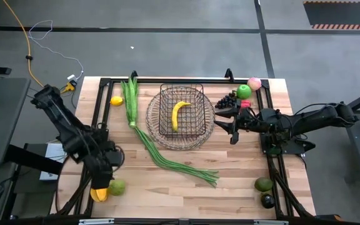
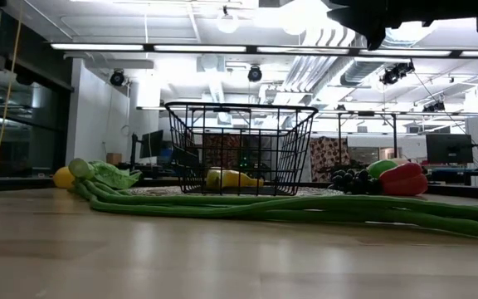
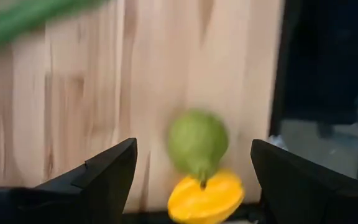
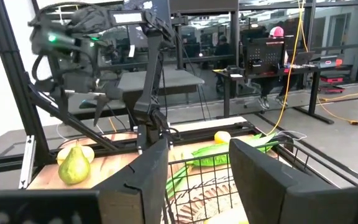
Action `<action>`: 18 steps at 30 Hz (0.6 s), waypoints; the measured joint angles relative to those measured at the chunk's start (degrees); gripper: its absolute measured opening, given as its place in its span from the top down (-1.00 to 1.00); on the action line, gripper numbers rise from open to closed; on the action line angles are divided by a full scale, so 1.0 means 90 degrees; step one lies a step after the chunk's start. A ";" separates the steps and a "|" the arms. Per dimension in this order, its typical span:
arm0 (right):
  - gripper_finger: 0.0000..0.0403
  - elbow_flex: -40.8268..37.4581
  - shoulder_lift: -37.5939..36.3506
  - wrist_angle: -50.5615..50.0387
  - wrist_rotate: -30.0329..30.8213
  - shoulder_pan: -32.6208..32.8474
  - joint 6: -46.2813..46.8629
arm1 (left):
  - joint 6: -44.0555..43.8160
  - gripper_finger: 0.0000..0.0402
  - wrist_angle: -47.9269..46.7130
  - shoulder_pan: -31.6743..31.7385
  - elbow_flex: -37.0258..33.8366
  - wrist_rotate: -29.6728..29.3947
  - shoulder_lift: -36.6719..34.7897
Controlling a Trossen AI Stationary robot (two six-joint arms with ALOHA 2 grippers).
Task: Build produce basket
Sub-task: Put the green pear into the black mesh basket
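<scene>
Hovering wide open, my left gripper [image 1: 103, 185] is sitting over the pear [image 1: 117, 187] and orange fruit [image 1: 98, 194] at the table's near-left edge. Basket [image 1: 195, 128] is holding the banana [image 1: 179, 114] mid-table. My right gripper [image 1: 225, 123] is idling part-open, empty, beside its rim.

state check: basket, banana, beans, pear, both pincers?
basket: upright on a woven mat, holds only the banana
banana: lying inside basket
long green beans: on table, outside basket
green pear: on table by an orange fruit, not gripped
left pincer: open, above pear
right pincer: empty, at basket's rim
</scene>
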 joint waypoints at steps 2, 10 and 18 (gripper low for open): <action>0.20 0.0000 0.0000 -0.0017 0.0000 0.0000 0.0000 | -0.0339 -0.52 -0.0264 -0.0267 -0.0001 -0.0001 0.0216; 0.20 0.0000 0.0000 -0.0057 0.0000 0.0000 0.0000 | -0.1056 -0.52 -0.0236 -0.1100 -0.0002 -0.0223 0.0801; 0.20 0.0000 0.0000 -0.0060 0.0000 0.0000 0.0019 | -0.1239 -0.52 0.0076 -0.1405 -0.0074 -0.0272 0.1121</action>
